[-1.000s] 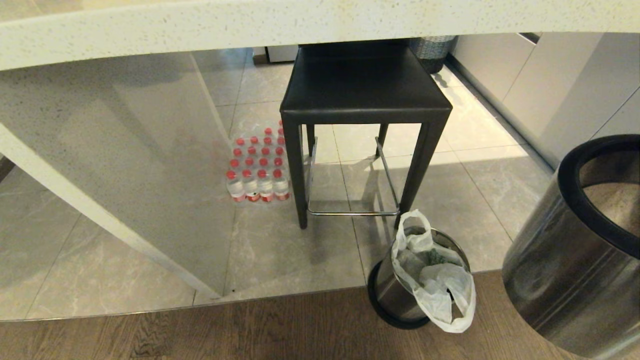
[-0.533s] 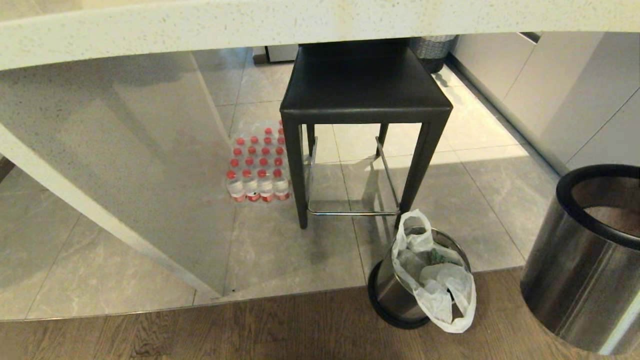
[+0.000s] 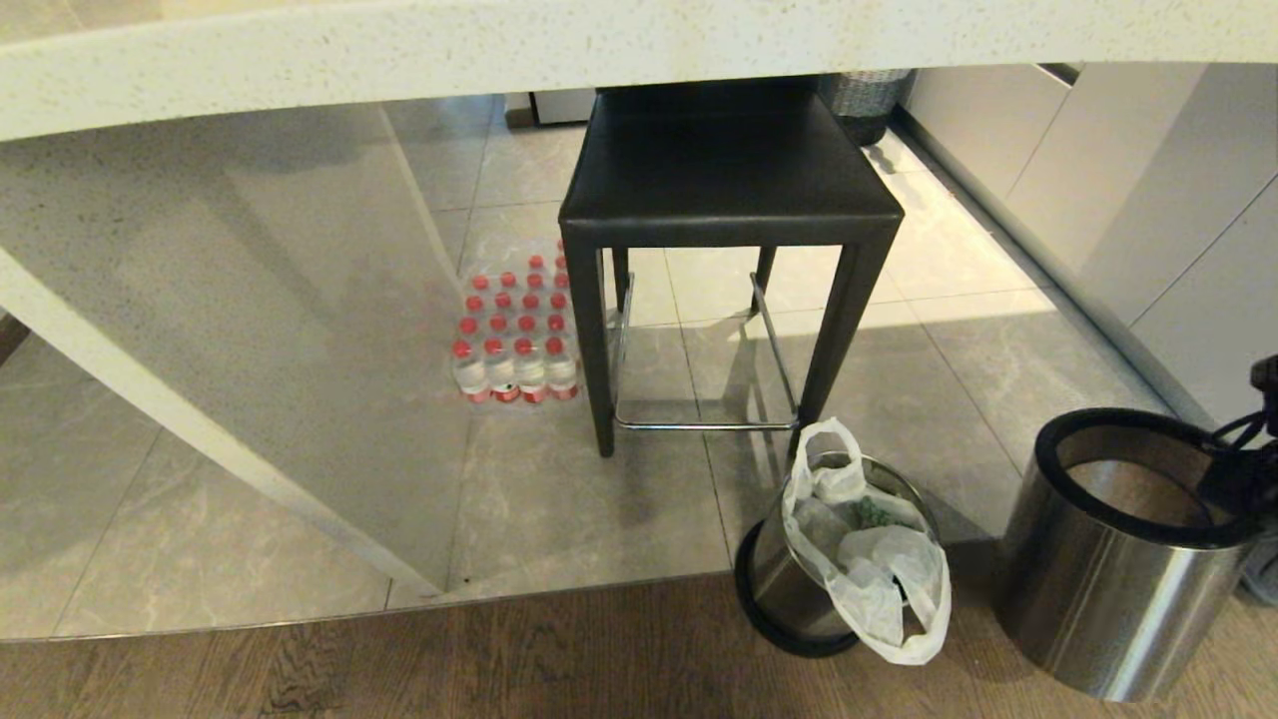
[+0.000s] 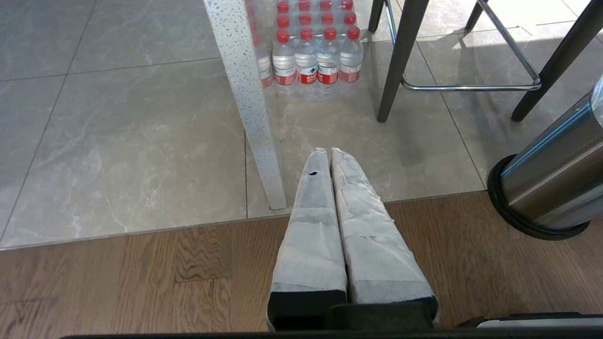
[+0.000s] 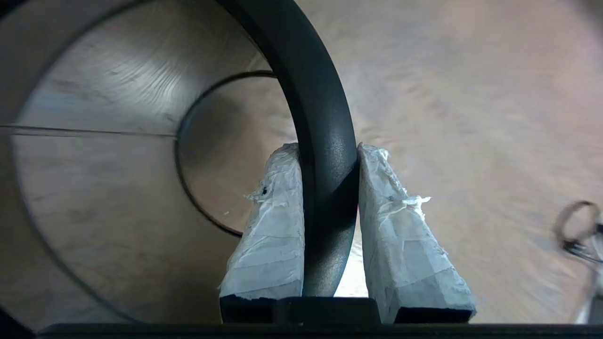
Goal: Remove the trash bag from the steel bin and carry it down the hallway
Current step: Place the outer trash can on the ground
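Note:
The whitish trash bag [image 3: 869, 559] with green print sits in the small steel bin [image 3: 784, 589], which leans on its black base where tile meets wood floor; one handle loop stands up and the bag's lip droops over the front. That bin's side [image 4: 556, 174] shows in the left wrist view. To its right stands a hollow steel sleeve [image 3: 1093, 589] with a thick black rim [image 5: 325, 117]. My right gripper [image 3: 1233, 474] [image 5: 330, 150] is shut on that rim, one finger inside and one outside. My left gripper [image 4: 328, 153] hangs shut and empty over the wood floor. The hallway is out of view.
A black stool [image 3: 729, 190] stands just behind the bin. A pack of red-capped water bottles [image 3: 514, 335] lies left of it. A speckled white counter [image 3: 599, 45] and its slanted support panel [image 3: 250, 330] span the top and left. Grey cabinets [image 3: 1118, 190] line the right.
My right gripper has brought the steel sleeve down from high and close at the right edge to floor level beside the bin. The bin, the bag and the left gripper have not moved.

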Available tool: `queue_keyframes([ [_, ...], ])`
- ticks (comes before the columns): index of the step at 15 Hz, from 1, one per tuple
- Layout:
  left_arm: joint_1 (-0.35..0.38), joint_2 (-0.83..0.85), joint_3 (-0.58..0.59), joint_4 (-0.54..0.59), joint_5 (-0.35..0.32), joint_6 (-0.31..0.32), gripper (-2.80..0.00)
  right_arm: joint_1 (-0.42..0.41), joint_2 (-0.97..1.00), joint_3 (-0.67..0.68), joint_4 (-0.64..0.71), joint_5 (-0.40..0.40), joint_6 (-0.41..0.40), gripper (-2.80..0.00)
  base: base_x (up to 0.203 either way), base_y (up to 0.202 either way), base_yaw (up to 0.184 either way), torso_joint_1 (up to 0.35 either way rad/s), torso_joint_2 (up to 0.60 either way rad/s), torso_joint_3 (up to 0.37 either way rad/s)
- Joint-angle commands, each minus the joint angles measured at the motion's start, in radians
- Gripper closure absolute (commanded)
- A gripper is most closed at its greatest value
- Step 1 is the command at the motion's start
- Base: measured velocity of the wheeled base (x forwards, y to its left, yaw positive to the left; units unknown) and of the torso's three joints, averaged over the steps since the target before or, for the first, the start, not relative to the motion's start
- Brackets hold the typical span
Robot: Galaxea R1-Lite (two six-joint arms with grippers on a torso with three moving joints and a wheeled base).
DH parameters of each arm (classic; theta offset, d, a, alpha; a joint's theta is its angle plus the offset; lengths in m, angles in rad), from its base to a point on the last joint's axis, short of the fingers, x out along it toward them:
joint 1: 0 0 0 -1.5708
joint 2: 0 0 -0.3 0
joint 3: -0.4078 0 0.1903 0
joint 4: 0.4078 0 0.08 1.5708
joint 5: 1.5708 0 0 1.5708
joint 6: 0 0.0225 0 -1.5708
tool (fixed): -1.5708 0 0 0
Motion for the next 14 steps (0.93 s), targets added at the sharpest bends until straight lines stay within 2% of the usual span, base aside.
queue_keyframes([
  [1, 0.000, 0.000, 0.000, 0.000, 0.001, 0.000, 0.00, -0.012, 0.210, -0.054, -0.047, 0.014, 0.000, 0.00, 0.000, 0.000, 0.000, 0.000, 0.00, 0.000],
  [4, 0.000, 0.000, 0.000, 0.000, 0.000, 0.000, 0.00, -0.035, 0.311, -0.151, -0.129, 0.057, -0.006, 0.00, 0.000, 0.000, 0.000, 0.000, 0.00, 0.000],
  [9, 0.000, 0.000, 0.000, 0.000, 0.000, 0.000, 0.00, -0.089, 0.350, -0.160, -0.155, 0.125, -0.052, 0.00, 0.000, 0.000, 0.000, 0.000, 0.00, 0.000],
  [10, 0.000, 0.000, 0.000, 0.000, 0.000, 0.000, 0.00, -0.094, 0.354, -0.152, -0.156, 0.134, -0.063, -2.80, 0.000, 0.000, 0.000, 0.000, 0.00, 0.000],
  [14, 0.000, 0.000, 0.000, 0.000, 0.000, 0.000, 0.00, -0.112, 0.341, -0.135, -0.185, 0.134, -0.069, -2.80, 0.000, 0.000, 0.000, 0.000, 0.00, 0.000],
])
